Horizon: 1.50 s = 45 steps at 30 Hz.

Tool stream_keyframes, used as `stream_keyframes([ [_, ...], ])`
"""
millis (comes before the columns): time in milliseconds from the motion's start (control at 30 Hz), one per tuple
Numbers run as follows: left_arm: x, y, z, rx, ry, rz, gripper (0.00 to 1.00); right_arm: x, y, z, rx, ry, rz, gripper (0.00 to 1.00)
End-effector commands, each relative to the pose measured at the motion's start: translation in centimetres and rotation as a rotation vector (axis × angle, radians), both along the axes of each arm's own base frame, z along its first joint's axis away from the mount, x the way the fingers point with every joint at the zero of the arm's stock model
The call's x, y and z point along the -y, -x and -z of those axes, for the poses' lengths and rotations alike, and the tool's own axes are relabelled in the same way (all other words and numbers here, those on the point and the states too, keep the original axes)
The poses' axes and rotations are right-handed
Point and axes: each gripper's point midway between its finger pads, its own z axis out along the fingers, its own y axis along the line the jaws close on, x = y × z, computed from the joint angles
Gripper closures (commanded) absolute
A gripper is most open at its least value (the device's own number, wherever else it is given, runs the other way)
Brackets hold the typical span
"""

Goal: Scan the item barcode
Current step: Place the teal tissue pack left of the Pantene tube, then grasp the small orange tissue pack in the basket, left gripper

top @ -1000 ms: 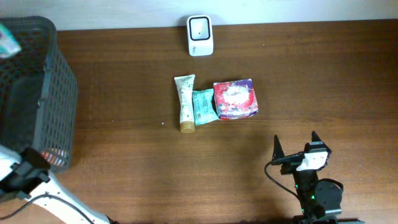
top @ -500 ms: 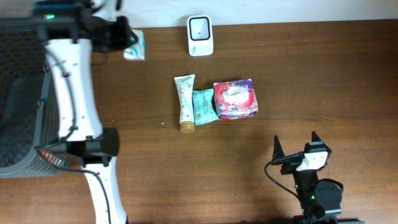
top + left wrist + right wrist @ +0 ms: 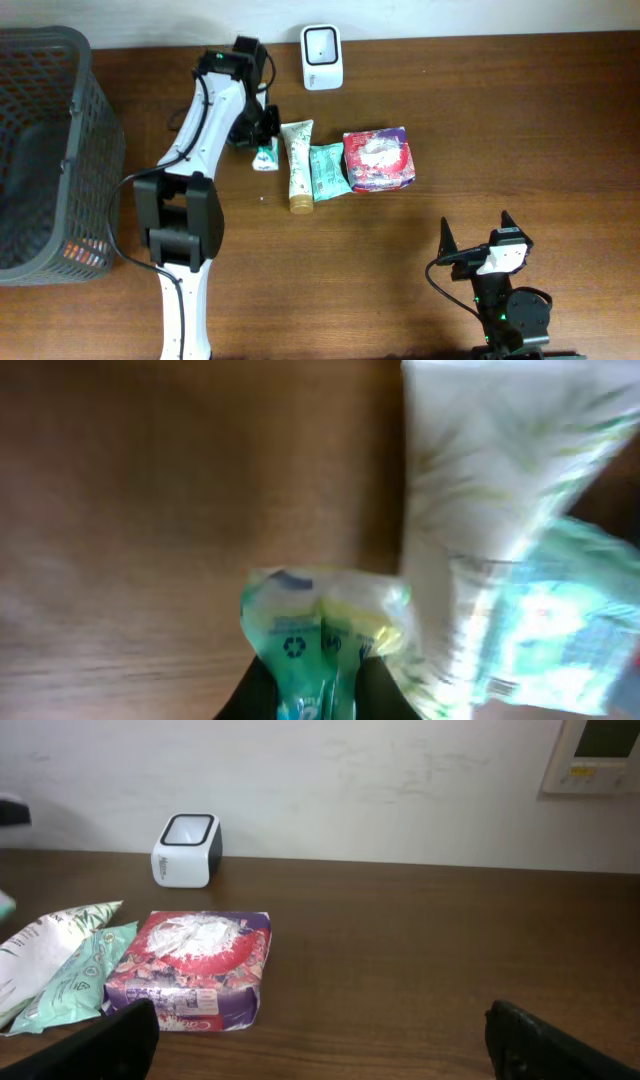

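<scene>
Left hand [image 3: 263, 146] is over the middle of the counter [image 3: 500, 120], pinched narrow on a small green-and-white sachet [image 3: 265, 158]. In the left wrist view the sachet [image 3: 322, 645] sticks out from between the two dark fingers [image 3: 242, 702], with a recycling mark on its crimped end. That view is blurred, and I see no barcode on it.

The sachet sits just left of the white tube [image 3: 296, 165], close to its flat upper end. I cannot tell from above whether it touches the counter or the tube.

The scanner [image 3: 322, 43] is a white box with a dark window. It stands at the far edge of the counter against the wall, beyond the sachet and to its right, apart from it.

In a row with the tube:
- teal packet [image 3: 325, 170], touching the tube's right side
- purple-and-red pack [image 3: 378, 160], against the teal packet's right side

From the right wrist view the same row reads tube [image 3: 45, 952], teal packet [image 3: 78, 982], purple-and-red pack [image 3: 192, 965], with the scanner [image 3: 187, 850] behind them.

A dark mesh basket [image 3: 105, 160] stands at the left end of the counter.

Right hand [image 3: 476, 228] is parked at the near right, well away from the items. Its fingers [image 3: 95, 1045] are spread wide with nothing between them.
</scene>
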Motion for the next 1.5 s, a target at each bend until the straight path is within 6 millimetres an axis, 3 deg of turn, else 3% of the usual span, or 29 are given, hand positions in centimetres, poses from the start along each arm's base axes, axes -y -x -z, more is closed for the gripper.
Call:
stream_keyframes([
  [0,-0.2,0.4,1.6,-0.010,-0.011,-0.028,0.94,0.3,0.0,0.4,-0.005,0.005,0.015,0.01],
  [67,-0.1,0.3,1.9,-0.004,-0.009,-0.026,0.84,0.3,0.0,0.4,-0.005,0.005,0.015,0.01],
  [133,0.2,0.3,1.9,-0.003,0.000,-0.023,0.48,0.3,0.0,0.4,-0.005,0.005,0.015,0.01],
  [267,0.7,-0.3,0.1,0.019,0.031,-0.002,0.39,0.3,0.0,0.4,-0.005,0.005,0.015,0.01],
  [333,0.1,-1.6,-4.5,0.088,0.042,0.009,0.35,0.3,0.0,0.4,-0.005,0.005,0.015,0.01],
  [400,-1.1,-3.0,-12.8,0.252,0.072,-0.014,0.35,0.3,0.0,0.4,-0.005,0.005,0.015,0.01],
  [433,-1.4,-3.3,-15.1,0.309,0.081,-0.017,0.35,0.3,0.0,0.4,-0.005,0.005,0.015,0.01],
  [500,-2.5,-3.1,-22.3,0.491,0.102,-0.011,0.27,0.3,0.0,0.4,-0.005,0.005,0.015,0.01],
  [567,-4.4,-1.6,-28.3,0.651,0.085,-0.010,0.19,0.3,0.0,0.4,-0.005,0.005,0.015,0.01],
  [667,-8.9,0.4,-33.4,0.800,0.018,-0.105,0.18,0.3,0.0,0.4,-0.005,0.005,0.015,0.01],
  [767,-13.9,1.7,-36.0,0.872,-0.022,-0.216,0.11,0.3,0.0,0.4,-0.005,0.005,0.015,0.01],
  [833,-18.2,2.3,-36.2,0.872,-0.046,-0.352,0.08,0.3,0.0,0.4,-0.005,0.005,0.015,0.01],
  [967,-24.9,3.6,-35.5,0.843,-0.092,-0.588,0.02,0.3,0.0,0.4,-0.005,0.005,0.015,0.01],
  [1000,-27.5,4.3,-35.1,0.827,-0.138,-0.688,0.01,0.3,0.0,0.4,-0.005,0.005,0.015,0.01],
  [1067,-30.5,5.3,-34.0,0.782,-0.218,-0.782,0.01,0.3,0.0,0.4,-0.005,0.005,0.015,0.01],
  [1133,-32.5,5.8,-31.9,0.698,-0.268,-0.836,0.00,0.3,0.0,0.4,-0.005,0.005,0.015,0.01],
  [1267,-36.7,7.7,-25.2,0.452,-0.387,-1.077,0.01,0.3,0.0,0.4,-0.005,0.005,0.015,0.01],
  [1367,-38.3,7.8,-21.1,0.348,-0.391,-1.095,0.01,0.3,0.0,0.4,-0.005,0.005,0.015,0.01],
  [1467,-38.3,8.2,-16.5,0.225,-0.316,-1.106,0.01,0.3,0.0,0.4,-0.005,0.005,0.015,0.01],
])
